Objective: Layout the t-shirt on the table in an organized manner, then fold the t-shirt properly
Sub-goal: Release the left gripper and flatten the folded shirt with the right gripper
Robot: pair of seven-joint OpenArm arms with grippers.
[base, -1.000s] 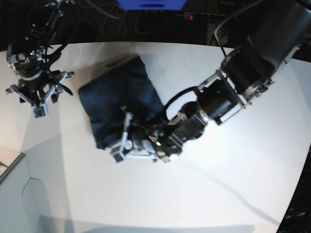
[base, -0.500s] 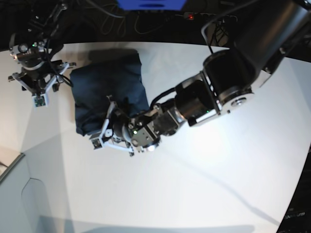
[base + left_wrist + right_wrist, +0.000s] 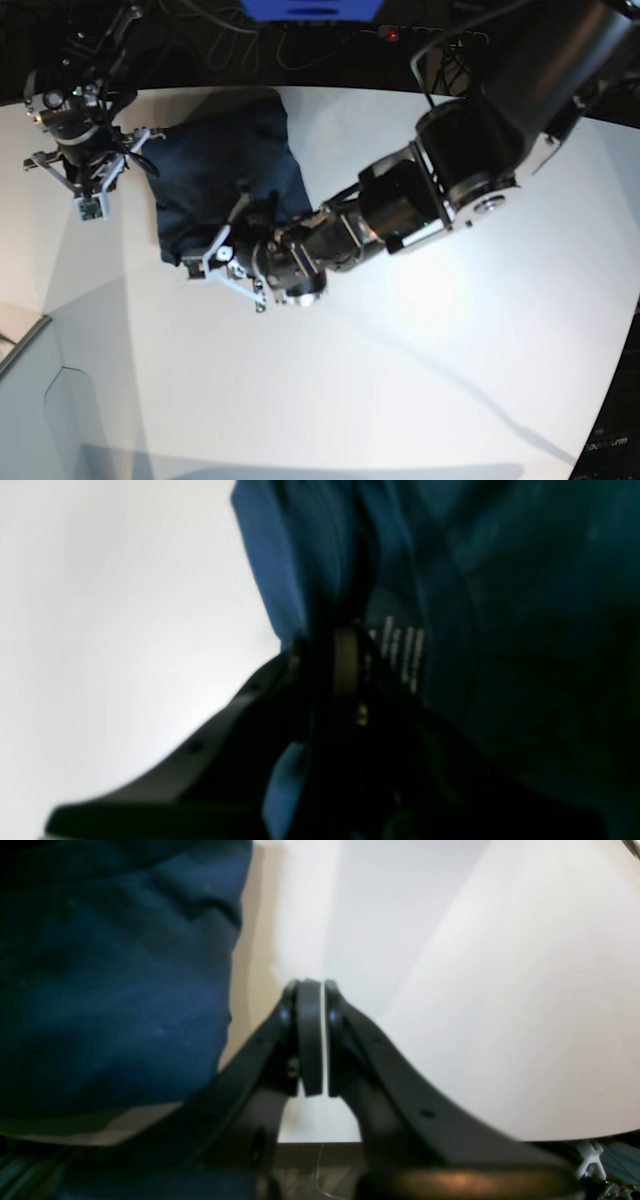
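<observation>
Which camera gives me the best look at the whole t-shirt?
The base view: the t-shirt lies folded on the table with its outline visible. The left wrist view shows only blurred close-up fabric with a white print; the right wrist view shows one edge.

Behind the far edge, in the dark, sits a bright blue box [image 3: 311, 9] with black cables [image 3: 300, 50] under it and a power strip with a small red light [image 3: 391, 35] just beside it.
</observation>
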